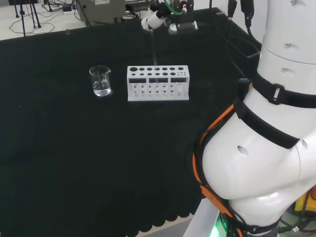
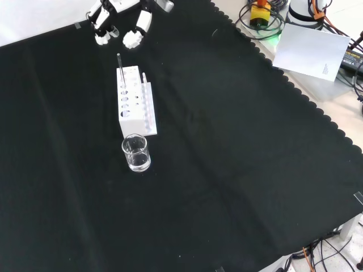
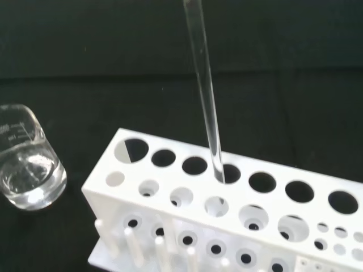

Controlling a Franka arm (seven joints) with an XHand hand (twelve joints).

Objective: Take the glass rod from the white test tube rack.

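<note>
The white test tube rack (image 1: 158, 91) (image 2: 129, 122) (image 3: 187, 198) stands on the black cloth. A clear glass rod (image 1: 155, 54) (image 2: 119, 68) (image 3: 205, 96) rises nearly upright from one of the rack's large back-row holes. My hand (image 1: 158, 17) (image 2: 105, 22) hovers just above the rod's top end. In the front view two fingers (image 2: 136, 34) stand apart, one to each side of the rod's line and above its tip. Nothing is pinched between them, so the hand is open.
A small glass beaker (image 1: 100, 81) (image 2: 136, 153) (image 3: 25, 164) with some clear liquid stands beside one end of the rack. The arm's white links (image 1: 266, 148) take up the head view's right. A white sheet (image 2: 312, 51) and cables lie beyond the cloth's scalloped edge.
</note>
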